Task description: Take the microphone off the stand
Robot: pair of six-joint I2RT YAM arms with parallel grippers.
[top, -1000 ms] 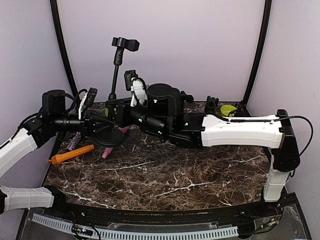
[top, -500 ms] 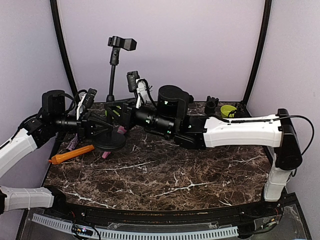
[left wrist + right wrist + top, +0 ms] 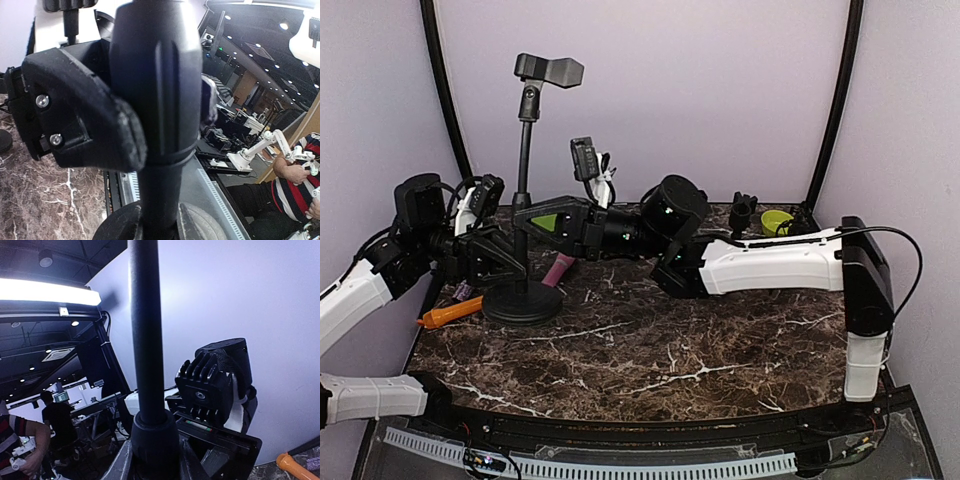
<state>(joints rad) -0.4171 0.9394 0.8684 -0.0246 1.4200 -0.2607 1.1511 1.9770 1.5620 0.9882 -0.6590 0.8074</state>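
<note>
My left gripper [image 3: 510,262] is clamped on the stand [image 3: 524,190] low down, just above its round base [image 3: 523,303]. In my left wrist view the pole fills the middle of the picture, with one of my black fingers [image 3: 85,115] pressed flat against its left side.

My right gripper [image 3: 527,217] reaches in from the right and is closed on the same pole, a little higher than the left. In my right wrist view the pole rises straight up between my two fingertips [image 3: 125,460], which sit tight against a thicker collar on it.

The stand is upright over the left side of the marble table [image 3: 670,345], toward the far edge, with its base held up off the surface. At the top of the pole is a black wedge-shaped clip [image 3: 550,70], tilted slightly down to the right. From above I cannot tell whether that dark shape is the clip alone or has the microphone in it.

An orange tool [image 3: 460,312] lies just left of the base, and a pink thing [image 3: 558,268] lies just behind it on the right. A green cup [image 3: 777,220] sits at the far right.
</note>
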